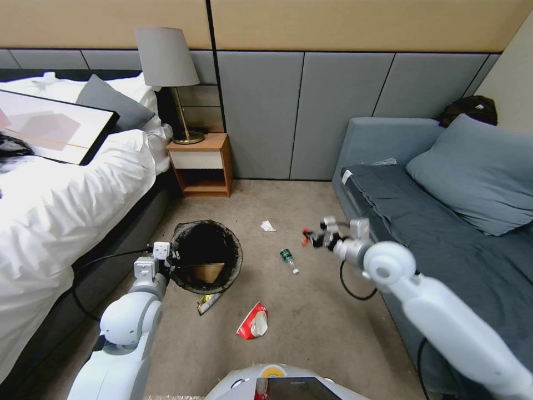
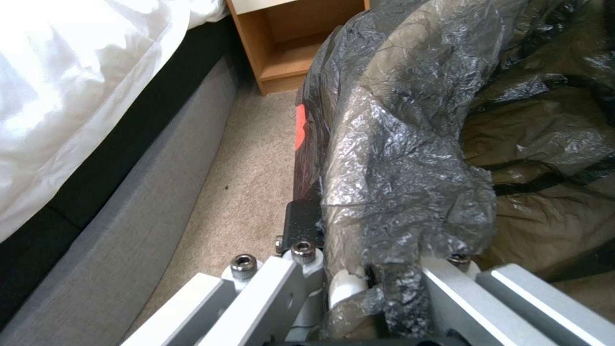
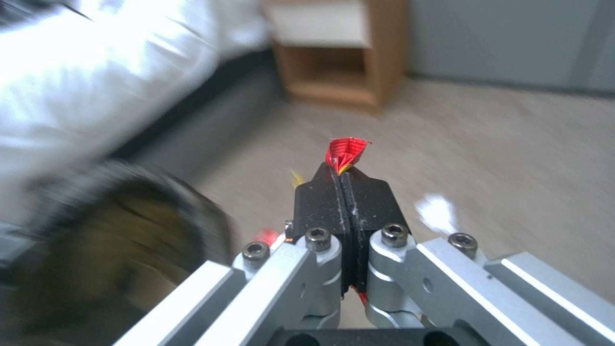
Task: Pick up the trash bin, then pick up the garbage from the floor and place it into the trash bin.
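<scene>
We see left claw (image 1: 173, 261) clamped on trash bin (image 1: 206, 255) rim; right claw (image 1: 308, 238), right of the bin, pinched tight on red wrapper (image 3: 346, 153); bottle (image 1: 288, 260) on floor between.

Bottle (image 1: 288, 260) between trash bin (image 1: 206, 256) and sofa (image 1: 444, 233).

A bedroom: bed (image 1: 66, 194), lamp (image 1: 166, 66), nightstand (image 1: 202, 164), sofa (image 1: 444, 222).

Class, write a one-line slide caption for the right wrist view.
Right gripper shut on a red wrapper, above the carpet near the black-lined trash bin.
</scene>
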You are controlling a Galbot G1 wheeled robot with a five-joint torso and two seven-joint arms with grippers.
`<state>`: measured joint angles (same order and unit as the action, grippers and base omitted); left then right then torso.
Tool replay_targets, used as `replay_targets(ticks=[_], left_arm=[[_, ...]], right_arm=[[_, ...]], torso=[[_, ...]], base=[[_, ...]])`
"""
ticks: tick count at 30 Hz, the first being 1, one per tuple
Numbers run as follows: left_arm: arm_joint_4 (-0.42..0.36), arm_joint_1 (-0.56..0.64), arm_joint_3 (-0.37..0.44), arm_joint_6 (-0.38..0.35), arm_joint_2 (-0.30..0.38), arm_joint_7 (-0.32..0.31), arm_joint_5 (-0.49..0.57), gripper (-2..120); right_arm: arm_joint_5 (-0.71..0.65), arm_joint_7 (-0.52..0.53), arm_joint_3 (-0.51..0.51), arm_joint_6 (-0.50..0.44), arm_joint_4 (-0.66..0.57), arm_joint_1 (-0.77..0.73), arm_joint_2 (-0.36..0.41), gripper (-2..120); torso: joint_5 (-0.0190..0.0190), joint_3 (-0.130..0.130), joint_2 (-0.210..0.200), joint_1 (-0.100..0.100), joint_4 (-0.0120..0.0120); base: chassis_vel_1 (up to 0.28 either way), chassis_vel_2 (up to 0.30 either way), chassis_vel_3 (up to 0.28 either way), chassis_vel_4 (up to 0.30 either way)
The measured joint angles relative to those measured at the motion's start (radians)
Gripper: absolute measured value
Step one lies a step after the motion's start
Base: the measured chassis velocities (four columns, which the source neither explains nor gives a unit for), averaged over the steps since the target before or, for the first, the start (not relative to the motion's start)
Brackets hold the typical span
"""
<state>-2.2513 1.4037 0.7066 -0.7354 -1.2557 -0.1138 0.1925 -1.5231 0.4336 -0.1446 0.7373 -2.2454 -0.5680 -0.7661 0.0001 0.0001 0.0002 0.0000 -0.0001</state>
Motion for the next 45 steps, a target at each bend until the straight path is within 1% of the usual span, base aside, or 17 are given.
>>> replay_targets(ticks=[3,5,6,8,9,11,13,15,16,19,22,23,26,27,30,38,45], left_arm=[[0.006,-0.006,0.001,0.0,-0.002,0.001,-0.001,1],[0.007,-0.007,0.001,0.0,-0.003,0.001,-0.001,1],[0.012,-0.009,0.002,0.0,-0.005,0.001,-0.002,1],[0.013,-0.009,0.002,0.0,-0.006,0.001,-0.003,1],[0.016,-0.01,0.002,0.0,-0.008,0.001,-0.004,1],[0.019,-0.013,0.002,0.0,-0.015,0.001,-0.008,1],[0.02,-0.013,0.001,0.0,-0.016,0.002,-0.008,1],[0.023,-0.015,0.001,0.0,-0.022,0.002,-0.012,1],[0.023,-0.015,0.001,0.0,-0.022,0.002,-0.012,1],[0.025,-0.016,0.0,0.0,-0.024,0.002,-0.012,1],[0.028,-0.018,0.0,0.0,-0.024,0.002,-0.013,1],[0.028,-0.018,0.0,0.0,-0.024,0.002,-0.013,1],[0.03,-0.021,0.004,0.0,-0.019,0.002,-0.012,1],[0.03,-0.021,0.004,0.0,-0.019,0.002,-0.012,1],[0.032,-0.019,0.008,0.0,-0.016,0.002,-0.01,1],[0.033,-0.015,0.013,0.0,-0.023,0.002,-0.008,1],[0.036,-0.015,0.015,0.0,-0.028,0.002,-0.008,1]], right_arm=[[-0.164,0.043,0.055,0.0,-0.004,0.135,-0.045,0],[-0.188,0.05,0.067,0.0,-0.001,0.161,-0.053,0],[-0.237,0.06,0.105,-0.001,0.01,0.234,-0.071,0],[-0.245,0.061,0.114,-0.001,0.014,0.249,-0.074,0],[-0.268,0.063,0.165,-0.001,0.031,0.312,-0.088,0],[-0.296,0.067,0.271,-0.001,0.066,0.416,-0.121,0],[-0.299,0.068,0.29,-0.001,0.071,0.43,-0.128,0],[-0.3,0.078,0.386,-0.001,0.105,0.487,-0.175,0],[-0.3,0.078,0.386,-0.001,0.105,0.487,-0.175,0],[-0.293,0.09,0.447,-0.001,0.127,0.507,-0.213,0],[-0.262,0.098,0.543,-0.002,0.167,0.52,-0.277,0],[-0.262,0.098,0.543,-0.002,0.167,0.52,-0.277,0],[-0.238,0.103,0.613,-0.002,0.203,0.526,-0.352,0],[-0.238,0.103,0.613,-0.002,0.203,0.526,-0.352,0],[-0.217,0.107,0.688,-0.002,0.23,0.526,-0.408,0],[-0.176,0.114,0.764,-0.002,0.254,0.479,-0.424,0],[-0.163,0.119,0.786,-0.002,0.278,0.453,-0.413,0]], torso=[[0.0002,0.0,0.0,0.0,-0.0003],[0.0002,0.0,0.0,0.0,-0.0002],[-0.0006,0.0,0.0,0.0,0.0005],[-0.0006,0.0,0.0,0.0,0.0004],[0.0,0.0,0.0,0.0,-0.0004],[-0.0007,0.0,0.0,0.0,0.0001],[-0.0005,0.0,0.0,0.0,0.0002],[-0.0004,0.0,0.0,0.0,0.0],[-0.0004,0.0,0.0,0.0,0.0],[-0.0003,0.0,0.0,0.0,0.0],[-0.0003,0.0,0.0,0.0,-0.0001],[-0.0003,0.0,0.0,0.0,-0.0001],[-0.0004,0.0,0.0,0.0,0.0],[-0.0004,0.0,0.0,0.0,0.0],[-0.0004,0.0,0.0,0.0,0.0001],[-0.0002,0.0,0.0,0.0,-0.0002],[-0.0001,0.0,0.0,0.0,-0.0002]], base=[[0.0,0.0,0.0,0.0],[0.0,0.0,0.0,0.0],[0.0,0.0,0.0,0.0],[0.0,0.0,0.0,0.0],[0.0,0.0,0.0,0.0],[0.0,0.0,0.0,0.0],[0.0,0.0,0.0,0.0],[0.0,0.0,0.0,0.0],[0.0,0.0,0.0,0.0],[0.0,0.0,0.0,0.0],[0.0,0.0,0.0,0.0],[0.0,0.0,0.0,0.0],[0.0,0.0,0.0,0.0],[0.0,0.0,0.0,0.0],[0.0,0.0,0.0,0.0],[0.0,0.0,0.0,0.0],[0.0,0.0,0.0,0.0]])
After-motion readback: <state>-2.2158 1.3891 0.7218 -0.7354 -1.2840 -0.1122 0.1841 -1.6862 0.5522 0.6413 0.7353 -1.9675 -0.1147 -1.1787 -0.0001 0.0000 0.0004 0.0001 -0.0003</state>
